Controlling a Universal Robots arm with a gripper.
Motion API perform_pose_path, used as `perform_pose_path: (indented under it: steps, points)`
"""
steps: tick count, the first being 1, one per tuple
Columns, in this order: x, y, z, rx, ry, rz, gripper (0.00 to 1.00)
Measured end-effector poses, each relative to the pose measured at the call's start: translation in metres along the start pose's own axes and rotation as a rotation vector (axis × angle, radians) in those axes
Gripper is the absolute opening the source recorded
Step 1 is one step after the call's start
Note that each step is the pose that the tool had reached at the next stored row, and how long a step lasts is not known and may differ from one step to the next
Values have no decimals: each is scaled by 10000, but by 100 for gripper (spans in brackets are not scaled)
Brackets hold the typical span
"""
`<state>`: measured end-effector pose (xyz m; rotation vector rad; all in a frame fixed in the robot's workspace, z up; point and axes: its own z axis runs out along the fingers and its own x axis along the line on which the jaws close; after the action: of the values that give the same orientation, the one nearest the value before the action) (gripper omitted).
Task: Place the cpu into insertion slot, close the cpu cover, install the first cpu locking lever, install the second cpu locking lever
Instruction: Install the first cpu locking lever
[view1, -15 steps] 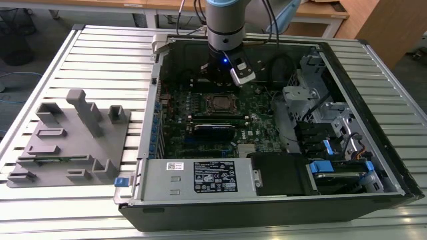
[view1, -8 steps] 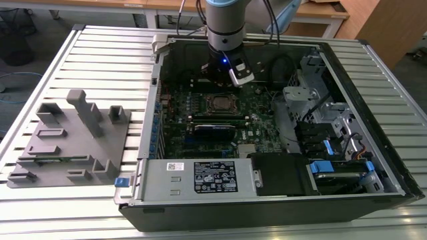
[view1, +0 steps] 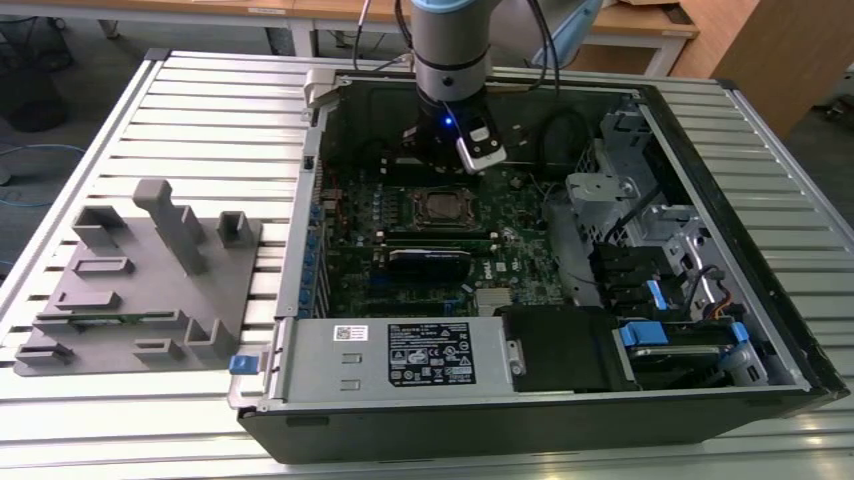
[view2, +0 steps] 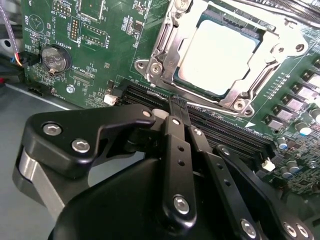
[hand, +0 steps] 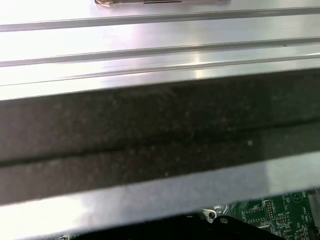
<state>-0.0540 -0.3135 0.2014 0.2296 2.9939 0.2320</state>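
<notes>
The cpu (view2: 220, 52) lies flat in its socket on the green motherboard (view2: 100, 45), its pale metal top showing through the window of the cpu cover (view2: 162, 47). The silvery cover is folded down around the chip. In the exterior view the socket with the cpu (view1: 441, 206) sits mid-board, and my gripper (view1: 430, 168) hangs just behind it, inside the open case. In the second wrist view my gripper (view2: 174, 107) is shut with nothing in it, its black fingers (view2: 176, 150) pressed together over the memory slots (view2: 150, 97) beside the socket. A thin metal lever (view2: 280, 10) runs along the socket's far edge.
Black case walls (view1: 694, 150) ring the board. A drive cage (view1: 621, 190) and cables stand at the exterior view's right, a power supply (view1: 400, 355) at the front. A grey parts fixture (view1: 134, 280) rests on the slatted table (view1: 214, 100). A coin battery (view2: 52, 59) sits on the board.
</notes>
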Motion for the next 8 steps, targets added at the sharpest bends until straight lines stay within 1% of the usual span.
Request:
perform_pose_path:
  steps: [5, 8]
  points:
    - [5, 30, 7, 9, -19, 88, 11]
    - [7, 34, 8, 13, -27, 136, 11]
